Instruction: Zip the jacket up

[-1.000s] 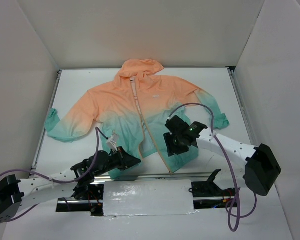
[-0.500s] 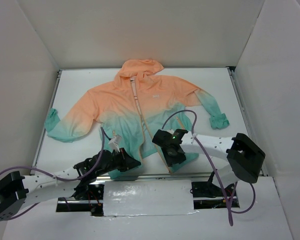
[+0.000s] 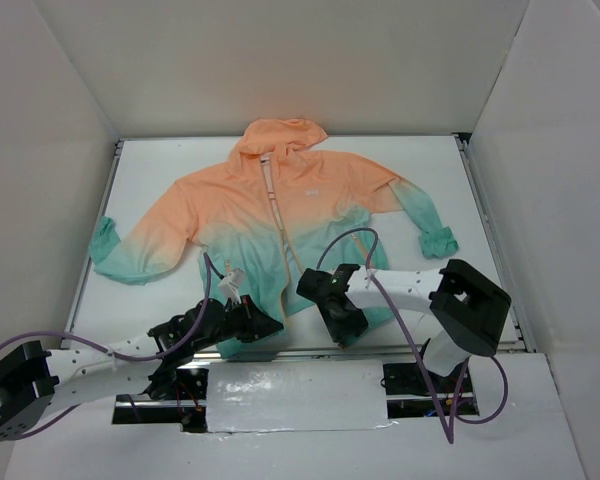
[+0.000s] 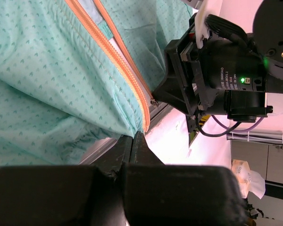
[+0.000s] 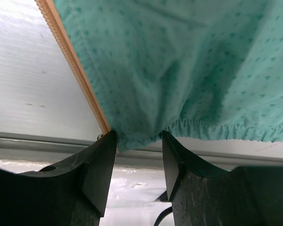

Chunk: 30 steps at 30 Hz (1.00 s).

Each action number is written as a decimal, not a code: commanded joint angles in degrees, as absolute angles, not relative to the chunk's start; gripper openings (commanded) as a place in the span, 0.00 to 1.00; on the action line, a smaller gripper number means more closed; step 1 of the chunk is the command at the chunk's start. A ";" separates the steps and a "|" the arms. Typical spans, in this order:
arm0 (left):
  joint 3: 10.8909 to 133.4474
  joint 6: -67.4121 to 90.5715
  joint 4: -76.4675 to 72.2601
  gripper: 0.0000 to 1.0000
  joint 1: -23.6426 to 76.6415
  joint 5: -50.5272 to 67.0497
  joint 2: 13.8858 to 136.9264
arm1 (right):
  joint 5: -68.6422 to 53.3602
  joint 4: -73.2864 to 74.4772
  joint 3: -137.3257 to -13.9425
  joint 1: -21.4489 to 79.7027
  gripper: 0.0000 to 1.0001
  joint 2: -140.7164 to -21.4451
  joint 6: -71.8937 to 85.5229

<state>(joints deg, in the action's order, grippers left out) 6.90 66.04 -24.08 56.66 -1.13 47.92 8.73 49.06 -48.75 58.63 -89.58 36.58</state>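
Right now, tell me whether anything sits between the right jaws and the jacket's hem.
Nothing visible does. In the right wrist view the right gripper has its jaws apart on either side of the teal hem corner of the jacket, beside the orange zipper tape; only the table lies beneath.

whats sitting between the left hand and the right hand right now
From the left hand: the jacket's teal hem corner, its orange zipper edge, then a narrow strip of table edge before the right hand. The left wrist view shows it.
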 commanded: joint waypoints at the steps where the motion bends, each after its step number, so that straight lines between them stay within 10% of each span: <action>1: 9.14 64.51 -26.19 0.00 56.34 -0.53 47.81 | 8.53 48.78 -50.10 59.33 0.52 -92.10 36.83; 10: 8.70 64.25 -23.82 0.00 56.16 -0.97 44.74 | 5.71 45.09 -49.92 59.33 0.31 -93.43 36.04; 14: 8.79 64.16 -22.76 0.00 56.07 -1.41 43.95 | 4.92 42.54 -49.66 59.33 0.00 -92.64 36.03; 30: 12.03 60.83 -19.51 0.00 55.37 -4.57 42.63 | -9.57 15.41 -43.08 57.83 0.00 -73.93 39.02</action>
<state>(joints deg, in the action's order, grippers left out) 8.43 63.64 -18.02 55.88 -3.01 43.22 -5.19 27.00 -44.73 58.28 -78.02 37.71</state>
